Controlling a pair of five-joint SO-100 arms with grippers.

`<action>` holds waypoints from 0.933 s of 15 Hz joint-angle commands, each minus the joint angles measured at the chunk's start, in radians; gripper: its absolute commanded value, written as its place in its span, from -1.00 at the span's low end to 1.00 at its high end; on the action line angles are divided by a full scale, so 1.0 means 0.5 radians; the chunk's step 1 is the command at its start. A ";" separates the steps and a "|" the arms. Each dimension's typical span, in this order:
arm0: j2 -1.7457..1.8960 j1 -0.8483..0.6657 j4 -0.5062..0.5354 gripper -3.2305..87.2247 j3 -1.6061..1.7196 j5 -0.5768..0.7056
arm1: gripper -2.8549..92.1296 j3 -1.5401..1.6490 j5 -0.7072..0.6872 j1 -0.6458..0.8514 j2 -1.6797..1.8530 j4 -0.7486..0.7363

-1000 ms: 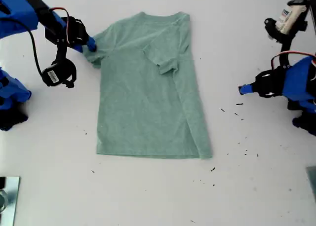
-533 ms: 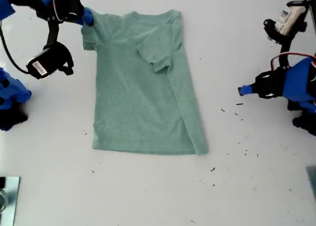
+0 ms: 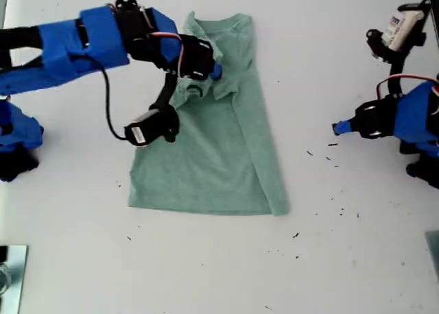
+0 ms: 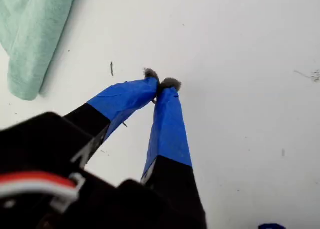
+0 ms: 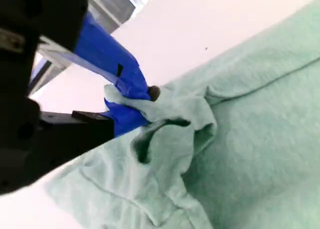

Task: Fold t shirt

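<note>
The green t shirt (image 3: 206,163) lies on the white table, neck toward the far edge, with the sleeve on the exterior view's right folded inward. My second gripper (image 3: 215,72) hovers over the shirt's chest, shut on the other sleeve's bunched fabric (image 5: 175,114) and holding it lifted over the body. That arm covers part of the shirt's upper area. My first gripper (image 3: 336,127) is shut with nothing in it, low over bare table on the exterior view's right, apart from the shirt. Its wrist view shows its closed fingertips (image 4: 170,83) and a hem corner of the t shirt (image 4: 30,44).
The second arm's camera module (image 3: 147,130) hangs on a cable over the shirt's edge on the exterior view's left. A white and black device (image 3: 398,27) stands at the exterior view's upper right. A metal object (image 3: 10,276) sits at its lower left. Dark specks (image 3: 322,153) dot the table.
My second gripper has carried the sleeve from the exterior view's upper left across toward the shirt's middle, folding that side over the body. My first arm has stayed still.
</note>
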 commanded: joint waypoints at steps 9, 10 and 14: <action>0.739 -0.221 0.669 -0.74 -0.291 0.092 | -0.89 -0.003 0.025 -0.018 0.055 0.006; 0.927 -0.236 0.746 -0.82 -0.061 0.058 | -0.89 -0.009 0.028 -0.025 0.061 0.012; 2.249 -0.270 -0.114 -0.91 2.307 -0.132 | -0.89 -0.009 0.037 -0.031 0.080 0.018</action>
